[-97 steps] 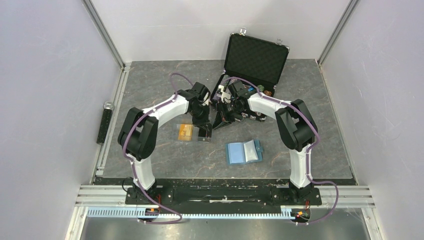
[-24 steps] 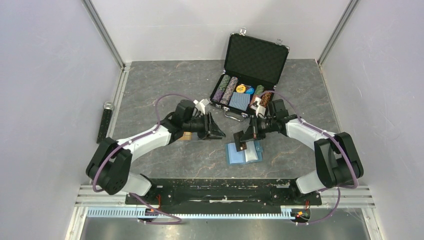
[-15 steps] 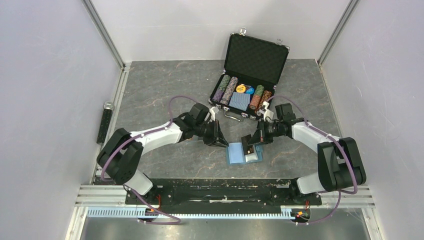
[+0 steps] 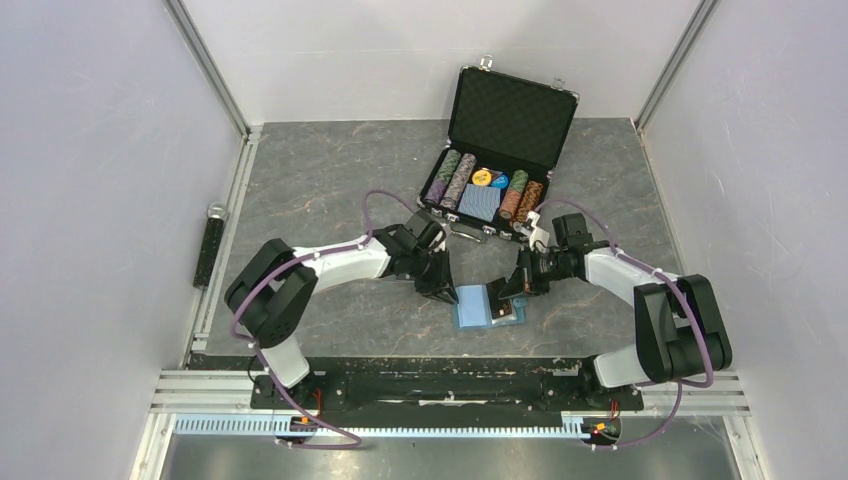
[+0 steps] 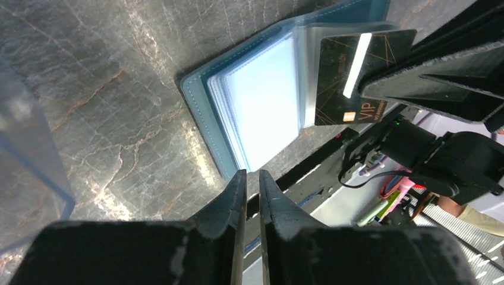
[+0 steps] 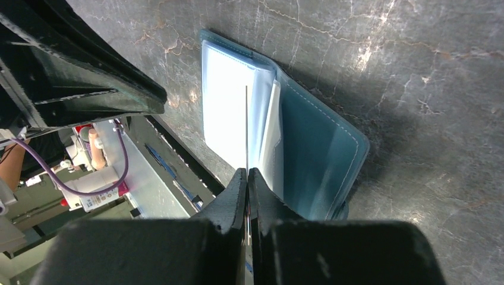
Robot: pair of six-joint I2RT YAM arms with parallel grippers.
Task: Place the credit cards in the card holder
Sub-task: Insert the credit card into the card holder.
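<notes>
The teal card holder (image 4: 470, 308) lies open on the table in front of the arms, pale pockets up; it also shows in the left wrist view (image 5: 261, 101) and the right wrist view (image 6: 315, 148). My right gripper (image 4: 508, 291) (image 6: 247, 171) is shut on a black credit card (image 5: 336, 89), seen edge-on as a thin line (image 6: 246, 119), its lower edge at the holder's middle pockets. My left gripper (image 4: 441, 288) (image 5: 252, 173) is shut and empty, at the holder's left edge. The orange-gold card is hidden.
The open black case (image 4: 512, 118) with rows of poker chips and a blue deck stands at the back right. A clear plastic edge (image 5: 30, 142) lies beside my left gripper. A black bar (image 4: 210, 250) lies by the left rail.
Both grippers came right and toward the front, to the card holder. The right one carried the black card from near the case onto the holder's pockets; the left one moved right to the holder's left edge.
</notes>
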